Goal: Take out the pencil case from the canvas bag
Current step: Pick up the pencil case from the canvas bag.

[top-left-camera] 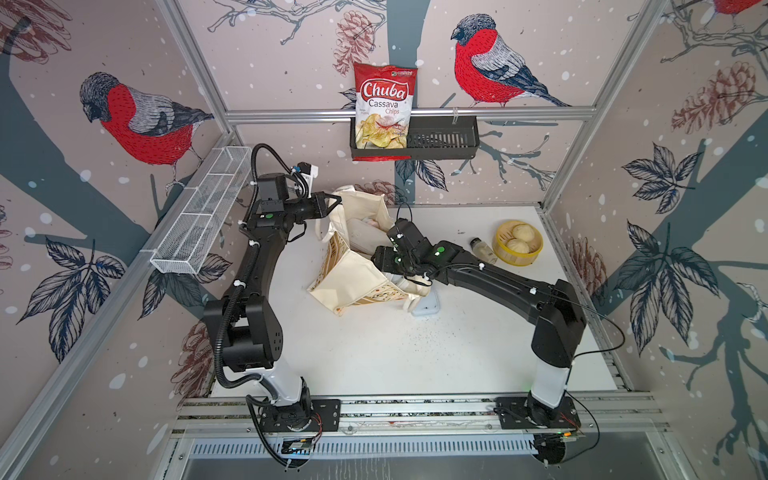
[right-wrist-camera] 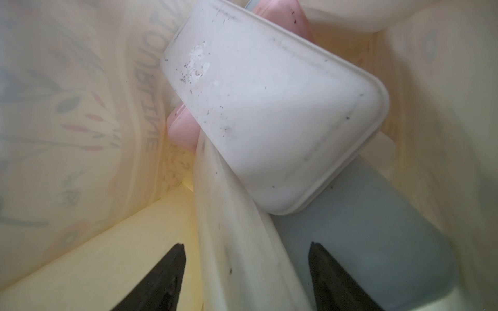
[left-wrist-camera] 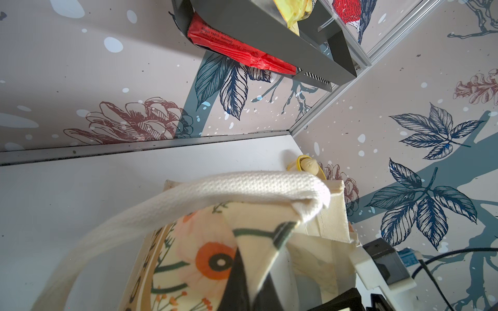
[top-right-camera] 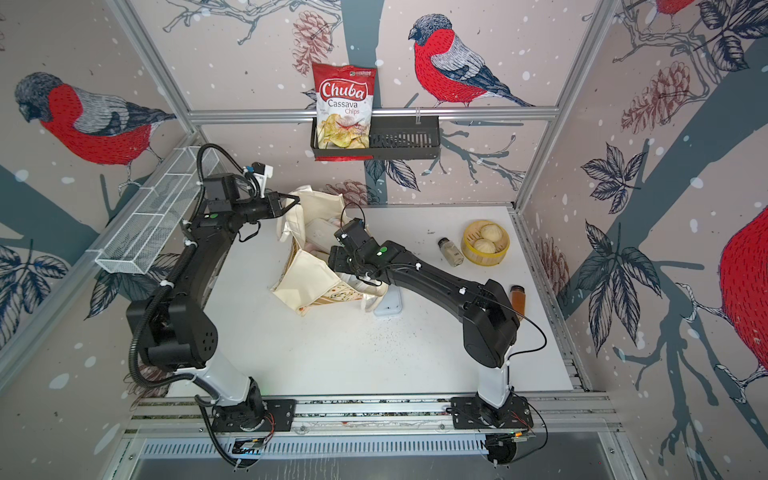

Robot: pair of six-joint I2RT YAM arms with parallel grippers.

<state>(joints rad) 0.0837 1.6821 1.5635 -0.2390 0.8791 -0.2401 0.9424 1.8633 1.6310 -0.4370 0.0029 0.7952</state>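
Note:
The cream canvas bag (top-left-camera: 357, 278) with its floral print stands open in the middle of the table. My left gripper (left-wrist-camera: 252, 272) is shut on the bag's printed rim beside a loop handle (left-wrist-camera: 242, 188) and holds it up. My right gripper (right-wrist-camera: 245, 245) reaches inside the bag. It is open, its fingers (right-wrist-camera: 167, 272) on either side of a long white pencil case (right-wrist-camera: 231, 215). A second white case (right-wrist-camera: 269, 107) lies across it, with a pink one (right-wrist-camera: 180, 129) and a blue-grey one (right-wrist-camera: 363, 229) beneath. In the top views the right gripper's fingertips are hidden in the bag.
Another pale case (top-left-camera: 426, 307) lies on the table against the bag's near right corner. At the back right are a bamboo steamer with buns (top-left-camera: 517, 243), a shaker bottle (top-left-camera: 484, 249) and a spice jar (top-right-camera: 517, 299). A black wall basket (top-left-camera: 440, 137) and a wire shelf (top-left-camera: 203, 212) hang above.

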